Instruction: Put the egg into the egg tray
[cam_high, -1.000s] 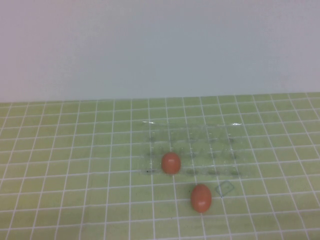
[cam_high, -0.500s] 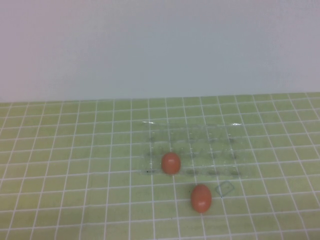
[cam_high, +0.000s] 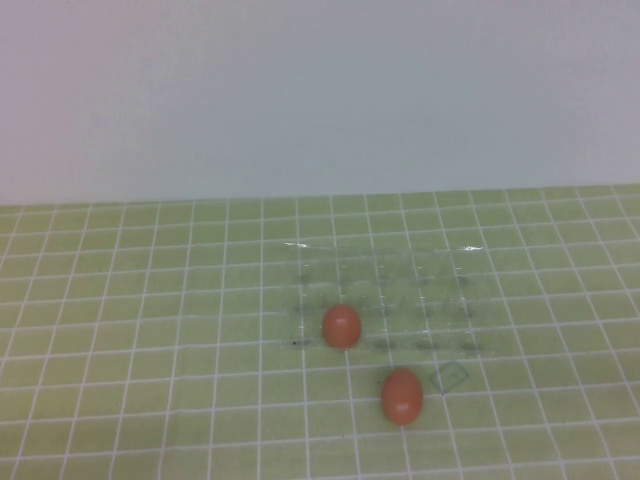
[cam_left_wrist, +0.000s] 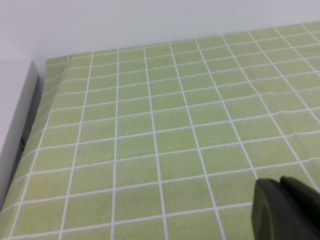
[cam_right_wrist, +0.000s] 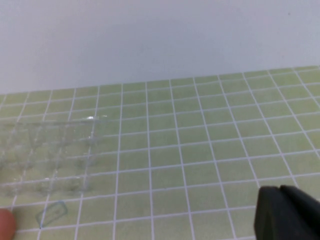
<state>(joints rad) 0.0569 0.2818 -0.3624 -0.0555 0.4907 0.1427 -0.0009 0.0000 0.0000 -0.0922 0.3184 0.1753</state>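
The left claw (cam_left_wrist: 285, 210) shows only as a dark tip at the corner of its own wrist view, over bare green cloth, and I cannot tell how it is set. The right claw (cam_right_wrist: 287, 212) is the same, a dark tip over the cloth (cam_high: 150, 330), off to the right of the egg tray (cam_high: 385, 295). Neither one holds anything, and neither shows in the high view. So the job looks only partly done. One egg in the tray (cam_high: 342, 326) sits in the second cup from the left in the tray's near row. The egg (cam_high: 402, 396) left to move lies on the cloth, just near of the tray's front edge. It is small, smooth, orange-brown and oval. The tray is clear plastic and hard to see.
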